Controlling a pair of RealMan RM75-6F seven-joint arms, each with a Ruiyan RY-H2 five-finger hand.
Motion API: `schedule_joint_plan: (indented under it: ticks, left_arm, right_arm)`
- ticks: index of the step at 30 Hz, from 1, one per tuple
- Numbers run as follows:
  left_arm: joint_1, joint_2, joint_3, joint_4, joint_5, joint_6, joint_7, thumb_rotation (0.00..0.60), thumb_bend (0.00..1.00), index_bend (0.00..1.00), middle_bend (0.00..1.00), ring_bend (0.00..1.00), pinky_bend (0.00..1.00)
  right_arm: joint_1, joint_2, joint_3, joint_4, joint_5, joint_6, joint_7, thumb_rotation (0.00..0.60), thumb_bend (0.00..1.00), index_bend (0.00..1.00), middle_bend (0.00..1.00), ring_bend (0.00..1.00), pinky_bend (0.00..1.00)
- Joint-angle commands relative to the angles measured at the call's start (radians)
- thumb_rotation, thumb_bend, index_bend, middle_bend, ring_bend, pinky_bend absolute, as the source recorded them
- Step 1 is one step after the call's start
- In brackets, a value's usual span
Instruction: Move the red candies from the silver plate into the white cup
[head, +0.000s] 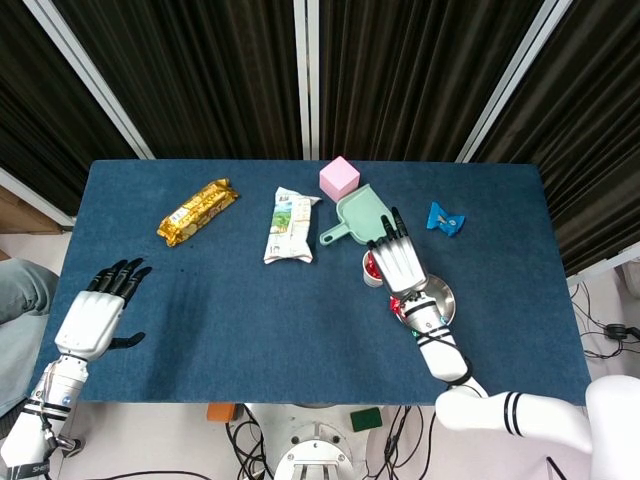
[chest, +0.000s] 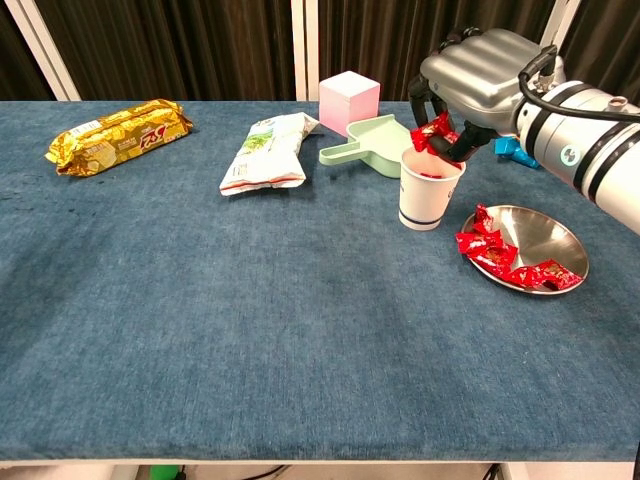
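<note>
My right hand (chest: 478, 78) hovers over the white cup (chest: 430, 192), pinching a red candy (chest: 436, 135) just above the cup's rim. In the head view the right hand (head: 398, 262) covers most of the cup (head: 371, 269). The silver plate (chest: 553, 238) lies to the right of the cup with several red candies (chest: 495, 251) on its left and front parts. The plate (head: 439, 298) shows partly behind the forearm in the head view. My left hand (head: 96, 315) rests open near the table's front left corner, holding nothing.
A gold snack pack (chest: 120, 131), a white snack bag (chest: 268, 152), a green dustpan (chest: 372, 143) and a pink cube (chest: 349, 99) lie across the back of the blue table (chest: 250, 330). A blue wrapped candy (head: 444, 218) sits at back right.
</note>
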Motion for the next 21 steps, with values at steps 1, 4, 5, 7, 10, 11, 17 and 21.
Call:
schedule_joint_plan:
  ticks: [1,4,5,7,10,11,17,21]
  left_arm:
    - [0.000,0.000,0.001,0.000,0.000,-0.001,0.001,0.600,0.03,0.10,0.03,0.01,0.14]
    - [0.000,0.000,0.001,-0.002,-0.001,-0.001,0.002,0.600,0.03,0.10,0.03,0.01,0.14]
    - [0.000,0.000,0.001,-0.002,0.000,-0.001,0.003,0.600,0.03,0.10,0.03,0.01,0.14]
    - [-0.001,0.000,0.001,-0.002,0.000,-0.002,0.004,0.600,0.03,0.10,0.03,0.01,0.14]
    - [-0.001,-0.001,0.002,-0.003,-0.002,-0.003,0.006,0.600,0.03,0.10,0.03,0.01,0.14]
    - [0.000,-0.001,0.002,-0.003,-0.002,-0.002,0.007,0.600,0.03,0.10,0.03,0.01,0.14]
    - [-0.002,-0.001,0.002,-0.003,-0.003,-0.006,0.010,0.600,0.03,0.10,0.03,0.00,0.14]
    - [-0.003,-0.002,0.002,-0.004,-0.005,-0.007,0.011,0.600,0.03,0.10,0.03,0.00,0.14]
  right_arm:
    - [0.004,-0.010,-0.007,0.017,-0.014,0.002,0.026,0.600,0.53,0.69,0.55,0.11,0.00]
    - [0.005,-0.013,-0.016,0.026,-0.018,0.003,0.033,0.600,0.53,0.69,0.54,0.11,0.00]
    - [0.004,-0.012,-0.018,0.028,-0.017,0.002,0.035,0.600,0.52,0.68,0.54,0.11,0.00]
    - [0.004,-0.011,-0.022,0.030,-0.015,0.000,0.040,0.600,0.52,0.67,0.54,0.11,0.00]
    - [0.004,-0.006,-0.028,0.028,-0.005,-0.006,0.040,0.600,0.50,0.61,0.51,0.10,0.00]
    - [0.004,-0.004,-0.029,0.026,-0.001,-0.008,0.037,0.600,0.50,0.60,0.50,0.10,0.00]
    - [0.004,0.012,-0.036,0.015,0.006,-0.011,0.043,0.600,0.48,0.54,0.42,0.06,0.00]
    - [0.002,0.020,-0.037,0.013,0.006,-0.009,0.056,0.600,0.47,0.50,0.38,0.03,0.00]
